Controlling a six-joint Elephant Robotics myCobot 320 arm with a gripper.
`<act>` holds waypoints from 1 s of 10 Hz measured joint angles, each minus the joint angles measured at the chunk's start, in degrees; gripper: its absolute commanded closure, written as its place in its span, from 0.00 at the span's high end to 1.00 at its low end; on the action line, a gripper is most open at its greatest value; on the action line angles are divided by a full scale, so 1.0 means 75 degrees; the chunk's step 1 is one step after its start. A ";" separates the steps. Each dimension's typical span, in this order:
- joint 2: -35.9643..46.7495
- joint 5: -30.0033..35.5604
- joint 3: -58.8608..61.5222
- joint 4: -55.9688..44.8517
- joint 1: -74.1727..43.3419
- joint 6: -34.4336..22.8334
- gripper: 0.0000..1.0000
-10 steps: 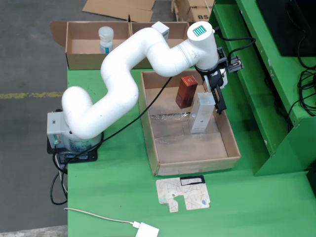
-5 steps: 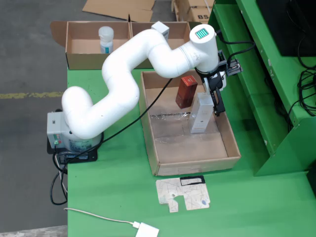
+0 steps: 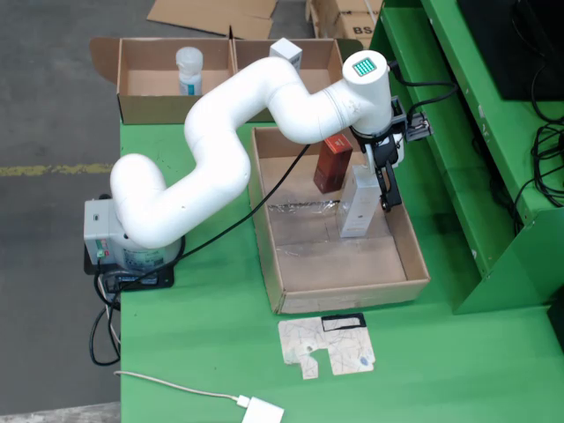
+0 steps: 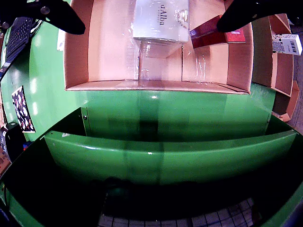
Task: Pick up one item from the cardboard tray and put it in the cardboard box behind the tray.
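Observation:
In the overhead view a cardboard tray [image 3: 291, 291] holds an upright white carton [image 3: 355, 207] and a red carton [image 3: 332, 164] behind it. My gripper [image 3: 385, 187] hangs just right of the white carton's top, near the tray's right wall. From the wrist view the white carton [image 4: 161, 19] lies between my two spread black fingers [image 4: 57, 14], with the red carton [image 4: 213, 34] to its right. The gripper [image 4: 151, 29] is open and holds nothing. The cardboard box [image 3: 132, 101] behind the tray holds a white bottle [image 3: 189, 70] and a small pale carton [image 3: 286, 51].
A green rack [image 3: 458, 132] rises right of the tray, close to the gripper. A black cable [image 3: 264, 189] crosses the tray's left wall. A flat cardboard scrap [image 3: 328, 345] and a white adapter [image 3: 263, 411] lie on the table in front.
The wrist has turned a little and the gripper has edged closer to the white carton. Both cartons stand where they were.

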 measured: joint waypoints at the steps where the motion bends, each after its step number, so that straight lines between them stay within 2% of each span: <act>1: -0.0011 0.0047 0.0000 0.0000 -0.0012 -0.0012 1.00; 10: -0.0304 0.0281 0.0000 -0.0316 -0.0095 -0.0095 1.00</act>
